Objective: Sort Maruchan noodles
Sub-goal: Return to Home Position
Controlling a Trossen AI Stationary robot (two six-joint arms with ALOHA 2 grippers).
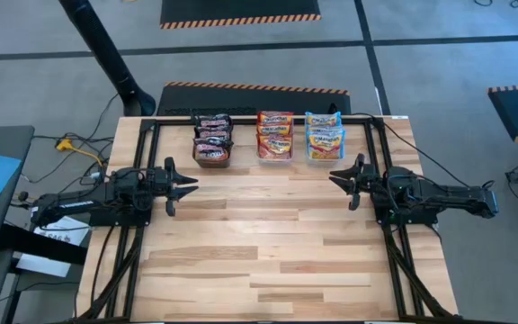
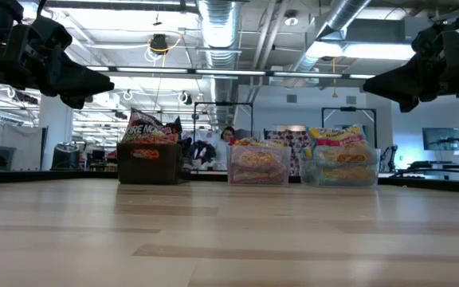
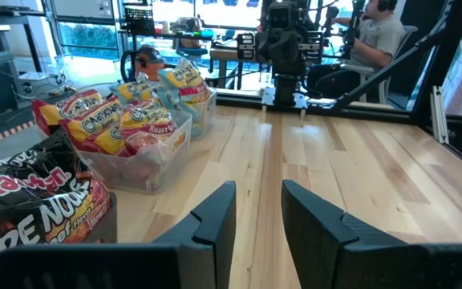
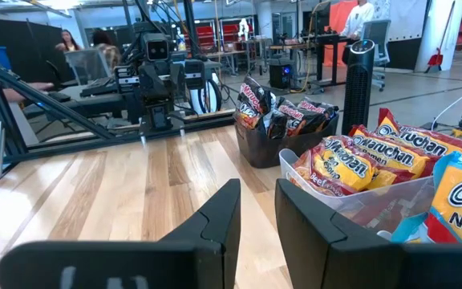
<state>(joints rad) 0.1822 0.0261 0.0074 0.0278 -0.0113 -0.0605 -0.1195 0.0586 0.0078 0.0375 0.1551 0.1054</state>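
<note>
Left gripper (image 1: 190, 186) at nine o'clock, right gripper (image 1: 335, 177) at three, hover slightly open, empty; noodles (image 1: 275, 135) at twelve.

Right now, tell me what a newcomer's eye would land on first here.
Three full bins in a row at the far edge of the table stand out: a black bin of dark packets, a middle clear bin of red-orange packets, and a right clear bin of light blue packets. The left gripper and the right gripper face each other from the table's sides, raised above it, fingers open and empty.
</note>
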